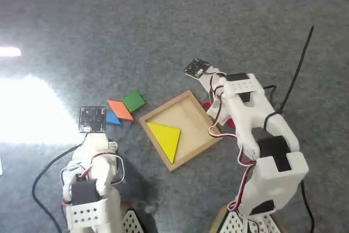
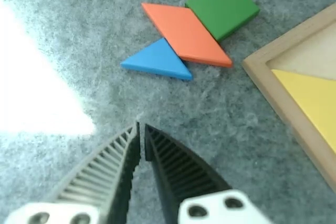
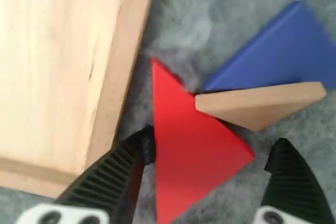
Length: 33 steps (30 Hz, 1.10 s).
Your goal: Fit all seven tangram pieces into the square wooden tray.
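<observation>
On the grey mat (image 1: 82, 42), the square wooden tray (image 1: 163, 105) is holding the big yellow triangle (image 1: 166, 136), my right claw (image 3: 215, 145) is hanging spread wide astride the red triangle (image 3: 189, 150) beside the tray's rim — and my left claw (image 2: 142, 129), pinched shut and empty, is hovering near the light-blue triangle (image 2: 157, 61).

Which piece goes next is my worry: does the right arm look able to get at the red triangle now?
Probably yes: the right tool is open over the red triangle, with the tray and tan piece close beside but not between.
</observation>
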Available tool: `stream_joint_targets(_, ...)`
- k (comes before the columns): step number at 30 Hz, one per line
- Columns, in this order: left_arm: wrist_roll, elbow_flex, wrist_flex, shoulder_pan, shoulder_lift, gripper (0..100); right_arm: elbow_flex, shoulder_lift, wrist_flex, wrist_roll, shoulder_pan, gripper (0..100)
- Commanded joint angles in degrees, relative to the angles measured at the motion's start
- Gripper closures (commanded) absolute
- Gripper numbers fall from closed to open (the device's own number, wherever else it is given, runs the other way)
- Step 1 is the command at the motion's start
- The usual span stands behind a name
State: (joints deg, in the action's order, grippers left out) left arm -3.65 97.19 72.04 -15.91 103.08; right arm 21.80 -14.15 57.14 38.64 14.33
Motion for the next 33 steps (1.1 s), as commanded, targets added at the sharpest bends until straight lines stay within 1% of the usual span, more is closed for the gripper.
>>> stream_joint_targets(1, 0.09, -0.75, 0.18, -0.35, 1.05, 99, -2.46, -0.48, 4.35, -0.44, -1.19, 66.3)
stream_joint_targets(4, 0.09, -0.75, 0.18, -0.35, 1.05, 99, -2.64, -1.89, 7.52, 2.55, 1.01, 66.3)
stream_joint_targets(6, 0.09, -0.75, 0.18, -0.35, 1.05, 99, -2.73, -2.33, 8.66, 2.20, 1.71, 67.5)
stream_joint_targets(11, 0.09, -0.75, 0.18, -0.35, 1.05, 99, -3.69, -2.51, 8.48, -1.14, 1.36, 78.2)
stream_joint_targets(21, 0.09, -0.75, 0.18, -0.35, 1.05, 99, -3.60, -2.15, 8.92, -1.76, 1.27, 79.4)
stream_joint_targets(25, 0.09, -0.75, 0.18, -0.35, 1.05, 99, -3.34, 2.07, 9.54, -3.60, 0.75, 79.4)
stream_joint_targets(31, 0.09, -0.75, 0.18, -0.35, 1.05, 99, -3.34, 13.85, 15.60, -4.22, 0.57, 79.1)
stream_joint_targets(33, 0.09, -0.75, 0.18, -0.35, 1.05, 99, -3.60, 17.54, 17.89, -5.98, 1.45, 79.1)
